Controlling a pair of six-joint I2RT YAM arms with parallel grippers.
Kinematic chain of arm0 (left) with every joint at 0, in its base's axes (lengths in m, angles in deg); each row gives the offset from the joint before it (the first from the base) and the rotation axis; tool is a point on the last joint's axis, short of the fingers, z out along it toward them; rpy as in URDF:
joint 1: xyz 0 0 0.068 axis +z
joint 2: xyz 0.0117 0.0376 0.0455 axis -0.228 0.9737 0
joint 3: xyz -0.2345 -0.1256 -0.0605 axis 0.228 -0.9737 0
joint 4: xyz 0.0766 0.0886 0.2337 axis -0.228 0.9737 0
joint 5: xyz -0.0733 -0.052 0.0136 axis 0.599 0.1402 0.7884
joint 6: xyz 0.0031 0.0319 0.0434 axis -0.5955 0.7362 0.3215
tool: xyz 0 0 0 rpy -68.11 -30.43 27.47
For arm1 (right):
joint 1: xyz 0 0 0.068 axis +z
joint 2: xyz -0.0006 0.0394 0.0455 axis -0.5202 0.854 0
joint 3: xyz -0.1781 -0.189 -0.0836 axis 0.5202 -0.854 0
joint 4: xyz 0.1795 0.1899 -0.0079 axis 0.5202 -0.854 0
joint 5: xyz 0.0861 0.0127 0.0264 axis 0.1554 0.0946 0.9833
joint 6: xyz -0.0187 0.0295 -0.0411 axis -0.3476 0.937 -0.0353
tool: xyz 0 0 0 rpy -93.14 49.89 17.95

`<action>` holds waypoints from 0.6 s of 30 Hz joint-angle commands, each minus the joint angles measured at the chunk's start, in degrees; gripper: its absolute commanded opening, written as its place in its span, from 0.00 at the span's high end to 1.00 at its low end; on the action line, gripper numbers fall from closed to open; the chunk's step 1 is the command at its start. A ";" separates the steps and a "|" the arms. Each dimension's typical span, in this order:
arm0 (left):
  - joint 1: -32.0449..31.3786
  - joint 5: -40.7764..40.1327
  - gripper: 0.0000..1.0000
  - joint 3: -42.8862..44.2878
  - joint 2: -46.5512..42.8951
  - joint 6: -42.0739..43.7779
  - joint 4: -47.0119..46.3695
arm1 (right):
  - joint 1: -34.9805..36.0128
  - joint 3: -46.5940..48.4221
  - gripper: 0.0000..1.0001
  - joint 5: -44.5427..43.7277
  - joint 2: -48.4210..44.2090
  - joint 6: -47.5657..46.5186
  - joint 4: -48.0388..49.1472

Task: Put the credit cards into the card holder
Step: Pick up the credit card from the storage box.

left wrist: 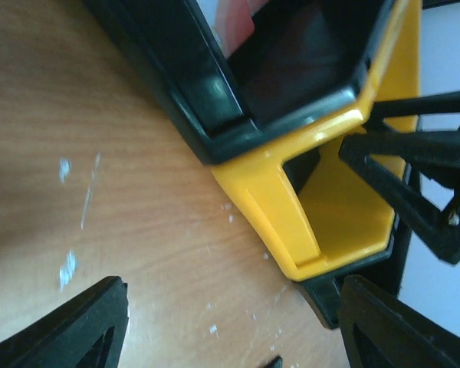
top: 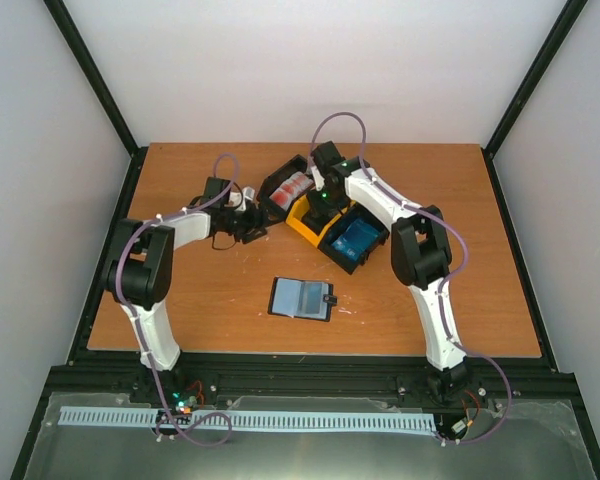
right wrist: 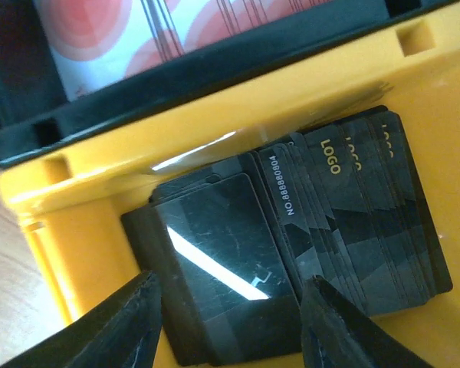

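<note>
Right hand point(right wrist: 234, 310) gapes over dark cards point(right wrist: 353, 222) in one yellow bin point(right wrist: 84, 199); left hand point(left wrist: 238, 330) gapes; one card holder point(top: 302, 298).

We note even, bright overhead light; glare streak on dark cards point(right wrist: 215, 230); left wrist view blurry near edges.

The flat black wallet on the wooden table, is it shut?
No, the flat black folding wallet lies spread open on the wooden table, grey-blue pockets facing up.
</note>
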 commanded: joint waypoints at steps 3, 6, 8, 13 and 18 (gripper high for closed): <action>-1.44 0.20 0.30 7.60 7.25 0.76 -2.97 | -0.34 2.82 0.53 -4.28 3.31 -2.85 -2.35; -2.29 -1.39 0.39 8.36 8.38 -0.42 -4.34 | -0.34 4.16 0.56 -4.89 4.76 -3.79 -2.82; -2.88 -1.62 0.43 8.51 8.97 -0.71 -4.56 | -0.34 4.85 0.56 -5.01 5.36 -3.86 -2.97; -3.96 -3.80 0.44 7.99 8.95 -1.09 -4.09 | -0.37 5.08 0.55 -4.12 6.69 -4.00 -2.91; -4.29 -4.40 0.49 7.07 8.92 -1.87 -5.01 | -0.19 6.65 0.53 -3.48 8.84 -4.42 -3.33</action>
